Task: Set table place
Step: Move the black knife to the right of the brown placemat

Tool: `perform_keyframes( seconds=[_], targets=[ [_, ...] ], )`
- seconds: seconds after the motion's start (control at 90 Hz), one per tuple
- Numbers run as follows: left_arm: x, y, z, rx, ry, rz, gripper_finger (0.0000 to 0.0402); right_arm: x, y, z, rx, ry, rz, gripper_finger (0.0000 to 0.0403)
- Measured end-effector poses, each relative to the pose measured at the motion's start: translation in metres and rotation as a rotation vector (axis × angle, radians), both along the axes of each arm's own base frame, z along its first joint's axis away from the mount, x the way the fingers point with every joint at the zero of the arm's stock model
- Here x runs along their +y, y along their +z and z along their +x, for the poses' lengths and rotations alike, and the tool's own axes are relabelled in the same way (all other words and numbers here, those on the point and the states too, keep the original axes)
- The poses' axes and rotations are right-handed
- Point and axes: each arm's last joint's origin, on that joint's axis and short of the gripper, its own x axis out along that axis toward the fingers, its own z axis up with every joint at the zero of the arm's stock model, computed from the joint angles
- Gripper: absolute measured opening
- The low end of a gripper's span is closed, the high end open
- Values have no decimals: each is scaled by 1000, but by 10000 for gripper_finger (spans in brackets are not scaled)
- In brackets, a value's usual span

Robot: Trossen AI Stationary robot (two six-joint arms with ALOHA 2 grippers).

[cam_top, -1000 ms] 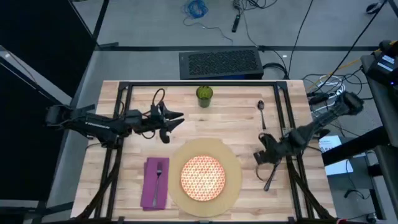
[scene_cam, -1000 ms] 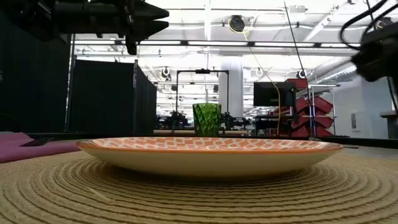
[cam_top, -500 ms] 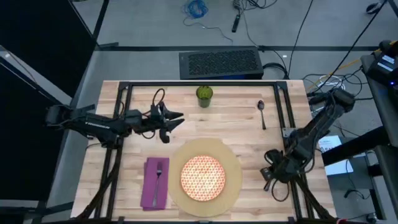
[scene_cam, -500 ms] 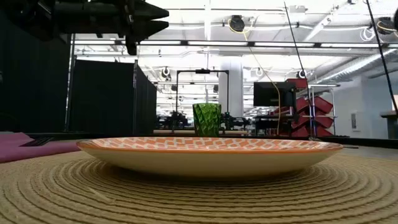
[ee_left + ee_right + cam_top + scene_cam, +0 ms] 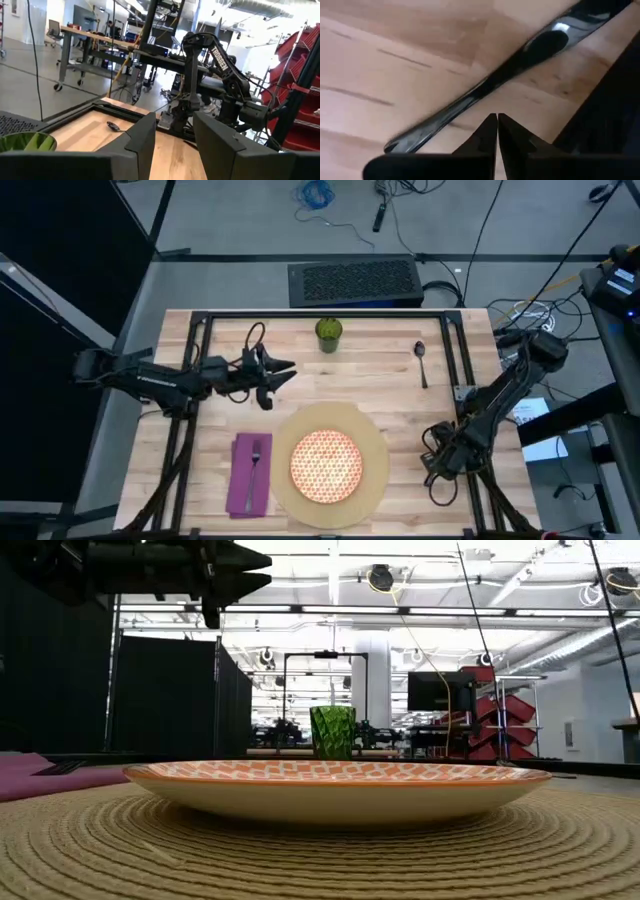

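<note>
A round tan mat (image 5: 372,442) lies at the table's near middle with the orange-and-white plate (image 5: 325,463) on it. Left of the mat is the purple napkin (image 5: 240,480), and the fork (image 5: 256,461) lies on it. The green cup (image 5: 329,332) stands at the far middle and the spoon (image 5: 421,361) lies at the far right. The knife (image 5: 520,65) lies flat on the wood near the right rail. My right gripper (image 5: 497,116) is shut, low over the knife's middle. My left gripper (image 5: 282,372) hangs open, high above the table, left of centre. My right gripper's shut fingertips (image 5: 487,125) point down at the table right beside the middle of the knife (image 5: 485,92), which lies flat on the wood. I cannot tell whether they touch it.
Black rails (image 5: 470,395) run along the table's sides and far edge, and one passes close to the right gripper. Bare wood (image 5: 400,405) lies between the mat and the spoon. The plate (image 5: 335,785) fills the front of the low view, with the cup (image 5: 332,732) behind it.
My right gripper has gone toward the table's near edge and down, from above the knife's far end to low over the knife. It has dropped out of the low view. The left arm has kept still.
</note>
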Motion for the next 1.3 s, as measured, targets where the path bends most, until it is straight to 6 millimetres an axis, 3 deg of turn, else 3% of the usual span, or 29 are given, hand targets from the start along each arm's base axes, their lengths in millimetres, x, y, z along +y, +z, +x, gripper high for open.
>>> perform_keyframes(
  seconds=[0.444, 0.856, 1.3],
  targets=[
    [-1, 0, 0, 0, -26, 3, 118, -2, -14, 16, 18, 39, -11, 0],
    [-1, 0, 0, 0, -26, 2, 118, -5, -10, 16, -29, 55, -12, 0],
    [-1, 0, 0, 0, -26, 2, 118, -6, -12, 34, -154, 80, 7, 0]
  ],
)
